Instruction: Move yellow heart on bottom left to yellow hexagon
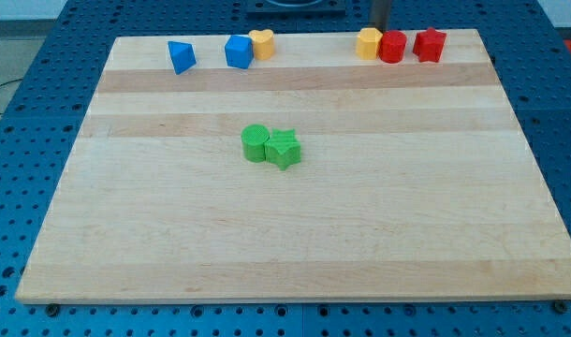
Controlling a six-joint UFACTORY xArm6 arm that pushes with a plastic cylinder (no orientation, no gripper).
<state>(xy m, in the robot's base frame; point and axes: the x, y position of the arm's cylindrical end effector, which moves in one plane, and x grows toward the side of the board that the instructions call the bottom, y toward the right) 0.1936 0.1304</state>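
Note:
The yellow heart (262, 43) sits near the view's top, left of centre, touching the right side of a blue cube (238, 51). The yellow hexagon (369, 43) sits near the top right, touching a red round block (392, 47) on its right. My tip (381, 28) shows at the view's top edge, just behind the yellow hexagon and the red round block, far to the right of the yellow heart. Whether the tip touches the hexagon I cannot tell.
A red star (430, 45) lies right of the red round block. A blue triangular block (181, 57) lies at the top left. A green cylinder (256, 142) and a green star (285, 148) touch each other mid-board. The wooden board (295, 243) ends close behind the top row.

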